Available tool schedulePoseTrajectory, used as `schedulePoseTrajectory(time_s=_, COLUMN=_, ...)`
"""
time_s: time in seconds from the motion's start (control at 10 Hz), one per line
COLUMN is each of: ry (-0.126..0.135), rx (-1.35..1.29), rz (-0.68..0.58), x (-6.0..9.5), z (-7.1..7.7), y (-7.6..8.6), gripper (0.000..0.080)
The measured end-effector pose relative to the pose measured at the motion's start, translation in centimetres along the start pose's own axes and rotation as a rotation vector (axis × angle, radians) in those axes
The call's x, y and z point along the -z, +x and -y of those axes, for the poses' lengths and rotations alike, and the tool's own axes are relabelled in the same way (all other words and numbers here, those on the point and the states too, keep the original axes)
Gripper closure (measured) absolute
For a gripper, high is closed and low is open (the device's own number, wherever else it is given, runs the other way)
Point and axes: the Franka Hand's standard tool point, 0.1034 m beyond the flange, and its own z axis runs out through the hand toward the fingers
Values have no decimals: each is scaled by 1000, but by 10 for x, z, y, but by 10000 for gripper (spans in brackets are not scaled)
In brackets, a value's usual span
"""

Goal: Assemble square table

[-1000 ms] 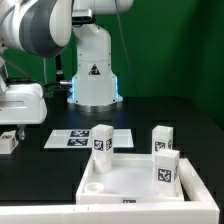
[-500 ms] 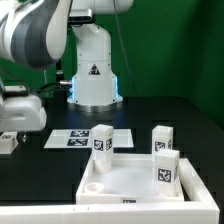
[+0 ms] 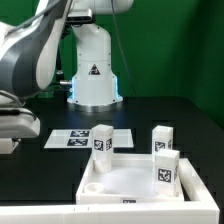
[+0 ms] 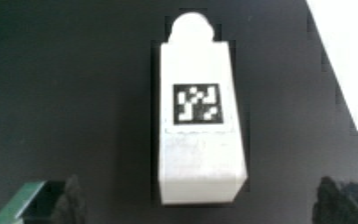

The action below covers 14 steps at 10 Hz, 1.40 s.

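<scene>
Gripper (image 4: 190,205) is descending further toward the lying leg (image 4: 197,115) | jaws are standing spread, straddling it | risk: off-centre closing is likely twisting the leg.

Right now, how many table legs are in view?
4. Three stand upright on the top: two at its back corners, one at its right rim. The fourth lies below the open gripper, at the exterior view's left edge.

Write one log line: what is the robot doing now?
phase: reaching for leg | gripper: open, over lying leg | tabletop: on table, three legs attached
</scene>
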Motion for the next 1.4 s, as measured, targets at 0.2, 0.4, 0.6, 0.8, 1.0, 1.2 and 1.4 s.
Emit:
schedulePoseTrajectory(time_s=0.2, ry=-14, rx=-21, rz=117, x=-13, z=1, y=0, gripper=150)
schedulePoseTrajectory(time_s=0.4, ry=-33, rx=-27, rz=151, x=-21, z=-4, y=7, gripper=150)
schedulePoseTrajectory(time_s=0.6, ry=-30, rx=-30, rz=157, x=-29, z=-6, y=5, gripper=150)
schedulePoseTrajectory(time_s=0.8, ry=-29, rx=-30, rz=155, x=-28, z=-5, y=5, gripper=272)
schedulePoseTrajectory(time_s=1.0, ry=-30, rx=-28, rz=155, x=-29, z=-4, y=6, gripper=451)
schedulePoseTrajectory(time_s=1.2, ry=-30, rx=-28, rz=155, x=-28, z=-4, y=6, gripper=514)
schedulePoseTrajectory(time_s=1.4, ry=-38, rx=-22, rz=146, x=-20, z=1, y=6, gripper=514)
